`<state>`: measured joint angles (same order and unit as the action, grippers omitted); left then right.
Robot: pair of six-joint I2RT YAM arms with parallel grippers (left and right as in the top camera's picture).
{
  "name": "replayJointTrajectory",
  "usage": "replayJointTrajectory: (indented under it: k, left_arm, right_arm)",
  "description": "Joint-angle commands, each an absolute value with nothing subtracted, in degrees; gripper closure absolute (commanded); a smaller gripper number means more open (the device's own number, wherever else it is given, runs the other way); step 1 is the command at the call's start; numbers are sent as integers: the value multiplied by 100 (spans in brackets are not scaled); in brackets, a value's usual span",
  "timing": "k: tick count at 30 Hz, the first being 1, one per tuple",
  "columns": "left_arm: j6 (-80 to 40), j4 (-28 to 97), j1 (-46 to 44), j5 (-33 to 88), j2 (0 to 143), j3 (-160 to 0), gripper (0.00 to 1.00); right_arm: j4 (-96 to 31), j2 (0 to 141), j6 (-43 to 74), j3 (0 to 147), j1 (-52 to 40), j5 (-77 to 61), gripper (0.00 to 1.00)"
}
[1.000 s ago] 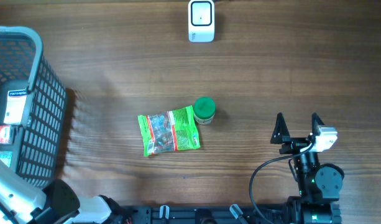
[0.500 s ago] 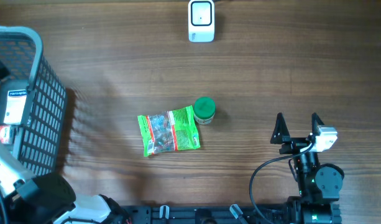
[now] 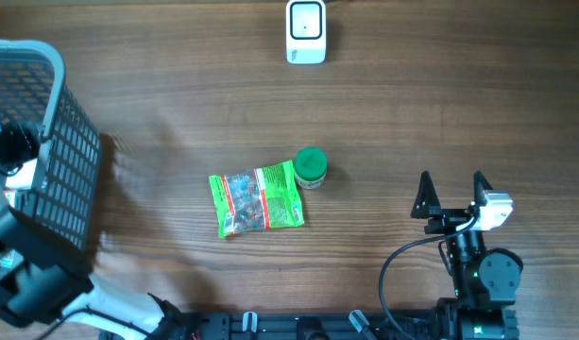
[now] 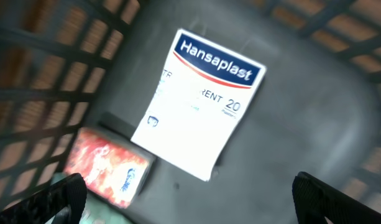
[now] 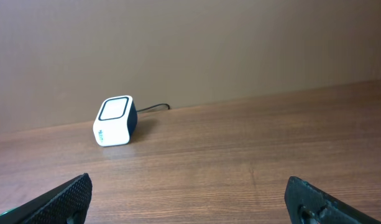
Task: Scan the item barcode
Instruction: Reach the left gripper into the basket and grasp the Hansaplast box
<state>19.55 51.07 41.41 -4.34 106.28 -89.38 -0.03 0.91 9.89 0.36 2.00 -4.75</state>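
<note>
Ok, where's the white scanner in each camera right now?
Overhead: scanner at top centre, on the table.
Left wrist: not in it, only the basket inside.
Right wrist: scanner left of centre, mid-height.
Shared landmark: the wooden table, in overhead and right wrist.

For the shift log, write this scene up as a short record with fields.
scanner: white, far edge of table
basket: table's left side
in basket: Hansaplast box, red packet beside it
mid-table: green snack packet next to green-lidded jar
left jaws: open, inside basket over Hansaplast box, holding nothing
right jaws: open, empty, facing scanner
scan: not yet done
</note>
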Motion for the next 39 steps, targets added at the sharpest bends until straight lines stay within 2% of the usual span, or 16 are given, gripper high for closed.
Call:
replayJointTrajectory:
  k: [1,6,12,18,30,32,34,37,39]
  left_arm:
    - [2467,4982,4233,-325,11096,-8892,0]
    - [2985,4528,4346,-322,11421,-8892,0]
    - [2985,4084,4453,21,11684,-8892,0]
    - [2989,4025,4453,469,11983,-8890,0]
    - [3087,4278,4453,591,12151,-8871,1]
    - [3081,4362,4453,720,12151,-8871,4]
    - [3050,4399,4453,819,12151,-8871,14]
    - [2773,4399,4453,832,12151,-8871,16]
    - [2764,4445,4453,829,12151,-8871,23]
  right_arm:
    - [10,58,1061,30,167,-403,0]
    - [10,60,1061,30,167,-403,0]
    - [10,58,1059,30,167,-403,0]
    - [10,58,1061,30,167,-403,0]
    - [10,58,1059,30,167,-403,0]
    - [10,58,1061,30,167,-403,0]
    - [10,58,1063,30,167,-403,0]
    - [10,58,1059,30,167,-403,0]
    - [12,58,1059,30,167,-403,0]
